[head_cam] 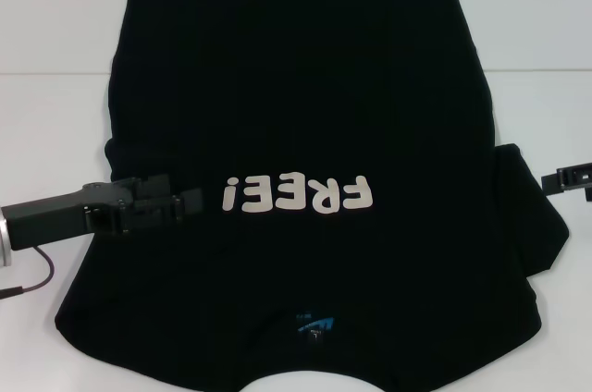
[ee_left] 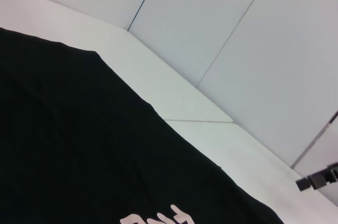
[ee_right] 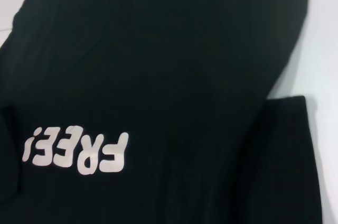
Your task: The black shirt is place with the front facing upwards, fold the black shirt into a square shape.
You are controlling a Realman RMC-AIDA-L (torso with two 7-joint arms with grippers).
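Risk: left gripper (head_cam: 190, 202) sits over black shirt (head_cam: 305, 96), left sleeve already folded in; both grippers are open. Right gripper (head_cam: 560, 179) by unfolded sleeve; uneven pull skews square.

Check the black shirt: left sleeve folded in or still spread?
Folded in. The black cotton FREE! T-shirt has no sleeve sticking out on the left, where the left gripper sits; the right sleeve lies spread on the white table.

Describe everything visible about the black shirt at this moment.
The black shirt is soft plain cloth, spread flat and front-up on the white table, collar nearest the robot. Cream letters "FREE!" read upside down in the head view, with a small blue neck label below. The left gripper lies over its left side; the right sleeve is still spread out.
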